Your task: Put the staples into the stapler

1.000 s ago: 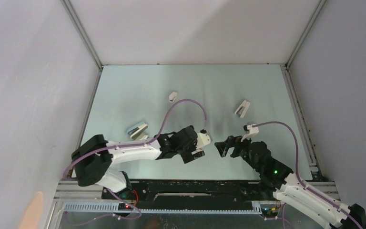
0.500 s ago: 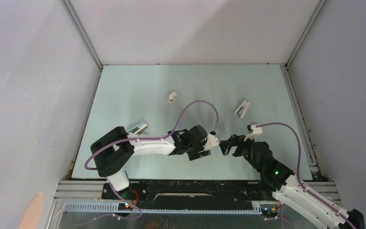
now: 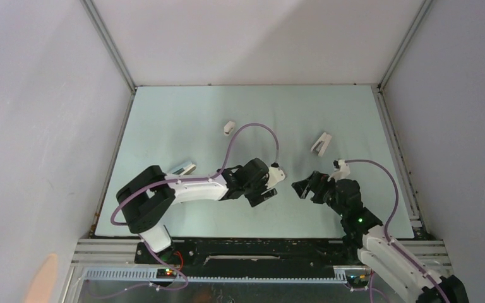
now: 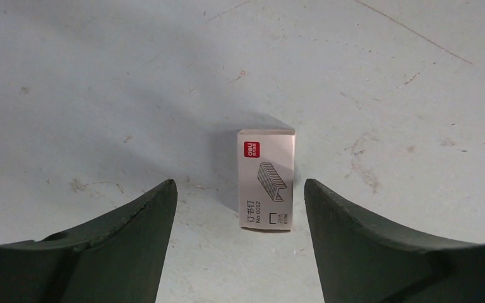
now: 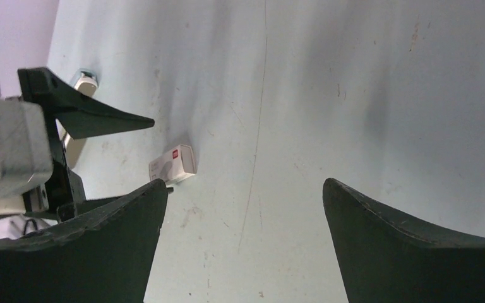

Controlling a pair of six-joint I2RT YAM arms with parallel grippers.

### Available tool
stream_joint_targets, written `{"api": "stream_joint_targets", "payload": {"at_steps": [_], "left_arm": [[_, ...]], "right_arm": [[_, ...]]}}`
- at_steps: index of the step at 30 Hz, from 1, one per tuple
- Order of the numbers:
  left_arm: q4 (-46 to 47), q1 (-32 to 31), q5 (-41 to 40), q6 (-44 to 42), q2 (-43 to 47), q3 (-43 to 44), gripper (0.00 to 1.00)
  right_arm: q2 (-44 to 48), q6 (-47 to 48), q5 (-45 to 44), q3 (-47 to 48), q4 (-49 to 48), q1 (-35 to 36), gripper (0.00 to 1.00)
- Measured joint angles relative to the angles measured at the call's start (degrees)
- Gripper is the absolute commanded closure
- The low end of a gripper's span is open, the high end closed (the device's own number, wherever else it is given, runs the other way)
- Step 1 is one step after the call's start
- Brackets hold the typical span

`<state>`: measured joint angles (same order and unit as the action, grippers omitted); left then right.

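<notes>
**White box lay between spread left fingers, stapler apart**

Pale, scuffed table (image 3: 183,120) carried everything. The left gripper (image 4: 240,185) was low over it with its jaws parted moderately wide and nothing clamped. A small white box (image 4: 265,180) with a red mark at its far left corner lay flat at 12 o'clock of the gap, clear of both dark fingers (image 4: 132,240).

The right gripper (image 5: 245,184) faced the left one near the table's middle. Its jaws were spread very wide and nothing was between them. From its own camera the same box sat at 10 o'clock, just beyond the tip of one finger. Whether they touched I could not tell.

The stapler (image 3: 321,143) lay on the table at 1 o'clock of the right gripper, well apart from both arms and untouched. A shorter white stub (image 3: 228,128) sat at 11 o'clock of the left gripper, toward the far edge. A silver-and-white bar (image 3: 183,169) lay at 9 o'clock, beside the left arm's forearm.
</notes>
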<state>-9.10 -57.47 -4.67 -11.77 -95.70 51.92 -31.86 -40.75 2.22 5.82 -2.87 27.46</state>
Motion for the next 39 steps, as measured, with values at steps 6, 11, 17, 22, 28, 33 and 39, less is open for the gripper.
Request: {"api": "stream_joint_targets", "payload": {"at_steps": [6, 11, 17, 22, 28, 33, 39], "left_arm": [[-0.04, 0.52, 1.51, 0.76, 0.85, -0.44, 0.22], [-0.5, 1.07, 2.56, 0.83, 0.87, -0.52, 0.23], [-1.29, 1.7, 3.04, 1.2, 0.87, -0.52, 0.29], [-1.84, 1.92, 3.74, 1.22, 0.79, -0.52, 0.34], [-2.36, 2.01, 4.74, 1.18, 0.0, -0.5, 0.35], [-2.38, 2.01, 5.14, 1.2, -0.02, -0.5, 0.35], [-2.38, 2.01, 5.55, 1.2, -0.22, -0.37, 0.46]], "right_arm": [[-13.53, -2.8, 12.31, 0.26, -9.14, -6.56, 0.1], [-27.52, -4.79, 21.94, 3.26, -16.74, -7.04, 0.15], [-39.65, -6.01, 28.09, 8.7, -25.07, -7.04, 0.23], [-51.23, -8.66, 32.68, 11.72, -33.51, -7.02, 0.33], [-63.67, -13.55, 36.65, 12.41, -44.44, -6.25, 0.43], [-70.73, -17.42, 38.75, 14.1, -53.2, -4.66, 0.48], [-73.7, -19.34, 39.67, 15.39, -57.02, -3.41, 0.49]]}}
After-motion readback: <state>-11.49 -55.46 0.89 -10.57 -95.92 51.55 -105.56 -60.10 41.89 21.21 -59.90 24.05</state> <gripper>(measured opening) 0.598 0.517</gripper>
